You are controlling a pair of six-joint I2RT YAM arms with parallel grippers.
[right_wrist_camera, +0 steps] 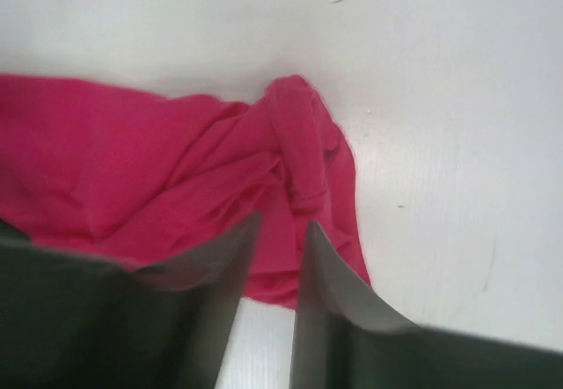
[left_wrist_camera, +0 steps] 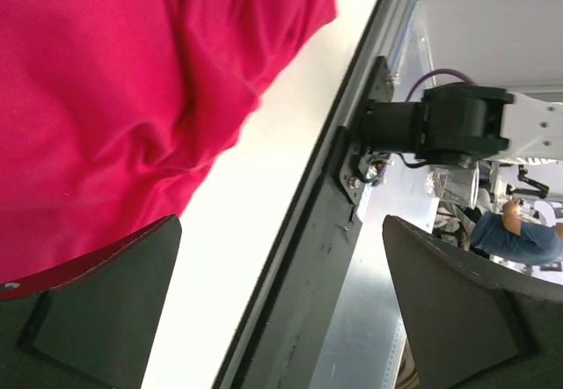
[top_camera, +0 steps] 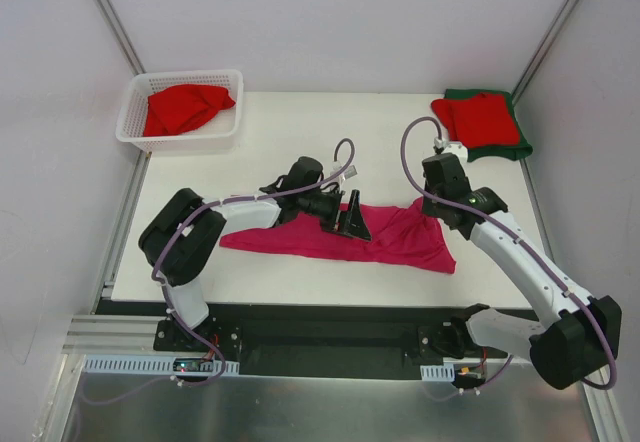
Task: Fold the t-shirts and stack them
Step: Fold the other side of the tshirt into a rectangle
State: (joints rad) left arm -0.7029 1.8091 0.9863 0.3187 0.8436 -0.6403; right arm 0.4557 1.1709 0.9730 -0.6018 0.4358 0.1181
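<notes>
**Two shirts piled, one half-folded, one waiting in the basket**

The left jaws are spread wide with nothing between them, hanging over the middle of the magenta-pink t-shirt [top_camera: 400, 237]. The right jaws are parted only a crack, well above that shirt's bunched right end, and I can see no cloth caught in them.

The shirt lies across the near half of the bench [top_camera: 300, 127]. It is drawn into a long, narrow band running left to right, creased along its length and lumpy at the right end. I'd call it partway folded. It looks to need at least one more fold across its length, then a lift onto the pile.

That pile sits at the far right corner, a folded red t-shirt [top_camera: 478, 117] on top of a folded dark green t-shirt [top_camera: 520, 148]. At the far left corner a white lattice basket [top_camera: 185, 75] holds a crumpled red t-shirt [top_camera: 185, 109], not yet folded. By my reckoning that makes two done, one under way and one not started.
</notes>
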